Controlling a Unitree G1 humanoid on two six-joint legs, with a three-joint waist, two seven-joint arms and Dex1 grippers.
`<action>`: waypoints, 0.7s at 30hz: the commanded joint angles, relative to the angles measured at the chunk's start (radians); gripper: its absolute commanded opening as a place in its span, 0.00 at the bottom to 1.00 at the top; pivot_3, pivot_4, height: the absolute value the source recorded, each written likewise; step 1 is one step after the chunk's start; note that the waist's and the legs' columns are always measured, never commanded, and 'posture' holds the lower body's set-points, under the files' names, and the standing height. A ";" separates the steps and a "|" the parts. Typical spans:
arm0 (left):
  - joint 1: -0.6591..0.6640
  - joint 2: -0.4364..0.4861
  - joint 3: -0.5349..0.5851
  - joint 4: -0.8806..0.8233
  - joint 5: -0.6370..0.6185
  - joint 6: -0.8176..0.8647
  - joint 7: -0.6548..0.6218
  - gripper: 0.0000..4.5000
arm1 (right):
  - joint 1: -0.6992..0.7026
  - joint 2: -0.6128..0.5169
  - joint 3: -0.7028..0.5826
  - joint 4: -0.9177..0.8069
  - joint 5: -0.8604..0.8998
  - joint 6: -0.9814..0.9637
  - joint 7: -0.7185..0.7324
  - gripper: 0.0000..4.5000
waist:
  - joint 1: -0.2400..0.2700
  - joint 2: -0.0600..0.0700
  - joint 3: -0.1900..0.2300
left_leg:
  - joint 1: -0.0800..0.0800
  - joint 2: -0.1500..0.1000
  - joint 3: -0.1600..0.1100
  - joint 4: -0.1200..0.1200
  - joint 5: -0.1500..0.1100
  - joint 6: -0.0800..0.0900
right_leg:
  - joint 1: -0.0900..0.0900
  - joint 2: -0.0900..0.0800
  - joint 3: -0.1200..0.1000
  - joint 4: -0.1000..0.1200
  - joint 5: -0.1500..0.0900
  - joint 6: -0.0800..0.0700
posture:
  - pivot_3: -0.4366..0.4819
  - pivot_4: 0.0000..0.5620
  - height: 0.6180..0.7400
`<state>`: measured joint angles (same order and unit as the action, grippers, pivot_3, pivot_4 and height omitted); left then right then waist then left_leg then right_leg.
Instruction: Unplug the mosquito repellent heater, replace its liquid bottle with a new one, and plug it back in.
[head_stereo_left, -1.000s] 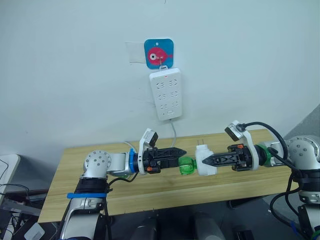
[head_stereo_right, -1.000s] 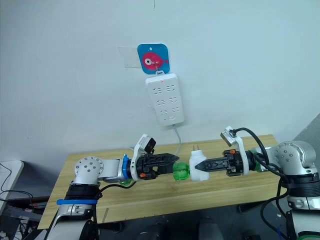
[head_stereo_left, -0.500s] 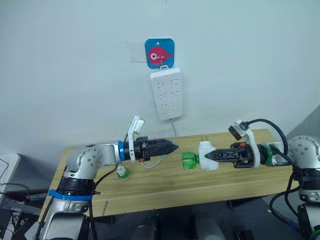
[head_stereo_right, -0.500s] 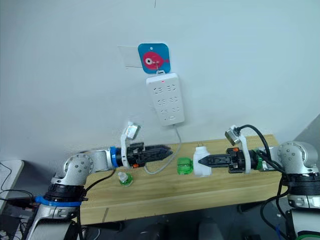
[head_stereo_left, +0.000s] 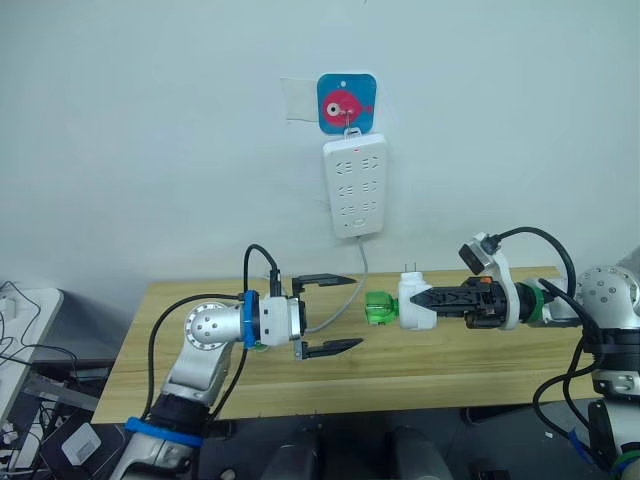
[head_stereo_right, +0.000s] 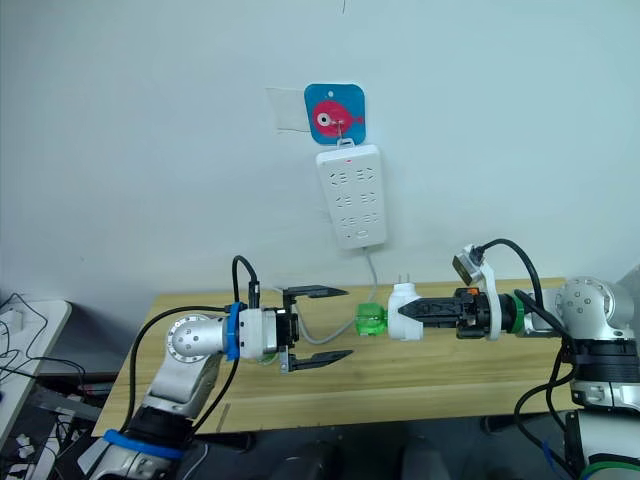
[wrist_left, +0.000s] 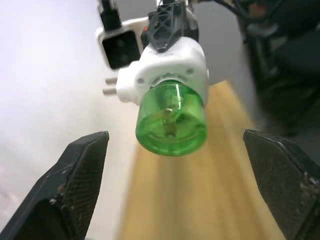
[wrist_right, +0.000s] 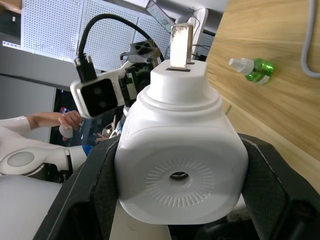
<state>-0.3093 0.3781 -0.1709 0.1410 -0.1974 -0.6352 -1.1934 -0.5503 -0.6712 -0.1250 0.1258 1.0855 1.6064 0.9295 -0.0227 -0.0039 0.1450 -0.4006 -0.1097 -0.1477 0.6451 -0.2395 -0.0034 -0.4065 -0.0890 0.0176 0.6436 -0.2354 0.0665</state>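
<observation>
The right claw (head_stereo_left: 418, 300) pinched the one mosquito repellent heater (head_stereo_left: 414, 303) above the desk (head_stereo_left: 450, 355), its long axis horizontal, green bottle (head_stereo_left: 378, 308) pointing left. The left claw (head_stereo_left: 335, 313), fingers spread wide, faced that bottle from just left. A second bottle (wrist_right: 251, 68) stood on the desk.

A light wooden desk (head_stereo_left: 420, 365) with a plank grain stands against the pale wall. A grey cord (head_stereo_left: 335, 312) comes down from about 12 o'clock, lies on the desk's far half near the middle and curves toward 9 o'clock. In the right wrist view, a small green bottle (wrist_right: 253, 68) with a white cap stands upright on the wood, near the cord but not touching it.
</observation>
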 joint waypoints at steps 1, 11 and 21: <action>-0.069 -0.035 -0.013 0.111 0.042 -0.190 0.041 1.00 | -0.023 -0.006 -0.017 -0.018 0.047 0.008 -0.003 0.66 | -0.003 0.000 0.000 | 0.000 0.000 0.000 0.000 0.000 0.000 | 0.000 0.000 0.000 0.000 0.000 0.000 | 0.36 0.29 1.00; -0.151 -0.053 -0.088 0.253 0.059 -0.321 0.080 1.00 | -0.019 -0.003 -0.010 -0.028 0.099 0.008 -0.038 0.66 | -0.013 0.000 0.002 | 0.001 0.000 -0.002 0.000 0.000 0.000 | 0.000 0.001 -0.001 0.002 0.000 0.001 | 0.35 0.29 1.00; -0.153 -0.048 -0.129 0.256 0.040 -0.341 0.097 0.81 | -0.016 -0.006 -0.002 -0.031 0.144 0.008 -0.070 0.66 | -0.017 -0.001 0.002 | 0.001 0.000 -0.002 0.000 0.000 0.000 | 0.000 0.002 -0.002 0.002 0.000 0.001 | 0.35 0.29 1.00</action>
<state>-0.4502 0.3280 -0.2928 0.4104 -0.1362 -0.9665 -1.1088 -0.5513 -0.6715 -0.1194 0.1234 1.1927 1.6063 0.8576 -0.0393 -0.0045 0.1474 -0.4001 -0.1093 -0.1500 0.6451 -0.2395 -0.0030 -0.4066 -0.0870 0.0159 0.6459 -0.2353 0.0674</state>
